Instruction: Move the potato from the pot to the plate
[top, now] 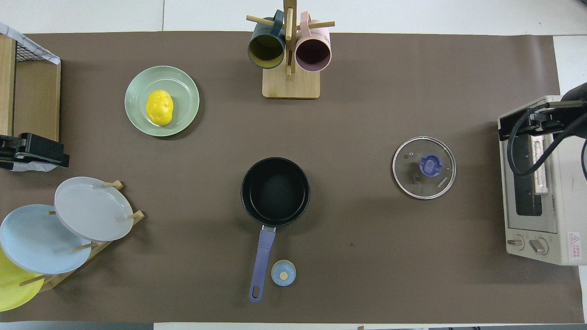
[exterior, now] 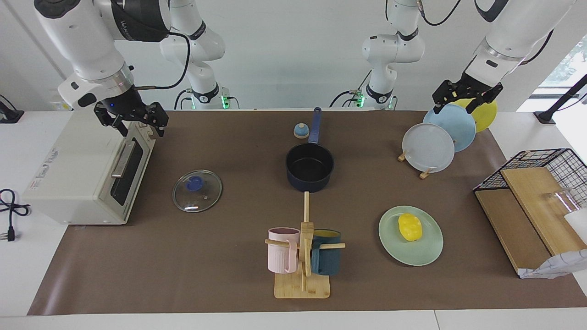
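The yellow potato (exterior: 409,226) lies on the mint-green plate (exterior: 422,253), toward the left arm's end of the table and farther from the robots than the pot; both also show in the overhead view, potato (top: 159,107) on plate (top: 184,90). The navy pot (exterior: 309,167) stands mid-table with nothing in it (top: 275,191), its handle pointing toward the robots. My left gripper (exterior: 464,98) is open and holds nothing, raised over the plate rack. My right gripper (exterior: 133,120) is open and holds nothing, raised over the toaster oven's top front edge.
A glass lid (exterior: 197,190) lies between the pot and the toaster oven (exterior: 82,174). A mug tree (exterior: 302,256) holds a pink and a teal mug. A rack (exterior: 429,147) holds grey-white, light blue and yellow plates. A small blue knob (exterior: 301,131) sits beside the pot's handle. A wire basket (exterior: 536,183) stands at the left arm's end.
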You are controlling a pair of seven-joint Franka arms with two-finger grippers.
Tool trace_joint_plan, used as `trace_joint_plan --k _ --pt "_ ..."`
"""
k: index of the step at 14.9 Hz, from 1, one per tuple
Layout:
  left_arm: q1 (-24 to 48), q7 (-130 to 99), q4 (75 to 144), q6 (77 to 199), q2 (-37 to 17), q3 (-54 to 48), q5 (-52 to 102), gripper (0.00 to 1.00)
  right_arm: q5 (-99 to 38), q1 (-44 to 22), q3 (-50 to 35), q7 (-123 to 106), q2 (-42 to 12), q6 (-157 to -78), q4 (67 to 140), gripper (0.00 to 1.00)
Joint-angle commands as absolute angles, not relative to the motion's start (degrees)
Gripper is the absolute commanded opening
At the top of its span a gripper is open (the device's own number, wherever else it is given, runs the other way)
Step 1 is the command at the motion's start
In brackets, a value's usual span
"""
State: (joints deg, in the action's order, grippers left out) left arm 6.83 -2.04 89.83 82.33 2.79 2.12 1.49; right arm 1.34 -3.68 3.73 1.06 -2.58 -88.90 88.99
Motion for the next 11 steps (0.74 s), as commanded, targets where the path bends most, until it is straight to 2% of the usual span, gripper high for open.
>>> trace_joint_plan --k 1,4,11 --pt "6.6 -1.2 91.7 85.0 3.8 2.0 0.2 1.0 0.6 -3.5 3.7 1.8 -2.1 -89.1 89.0 1.0" --pt "6.7 -1.3 96.1 89.1 5.7 2.1 0.2 1.0 0.6 -3.5 3.7 1.8 -2.1 -89.1 89.0 1.0" --pt "7.1 -1.5 94.1 86.3 5.0 2.1 0.3 1.0 0.6 -3.5 3.7 1.8 -2.1 -89.0 89.0 1.0"
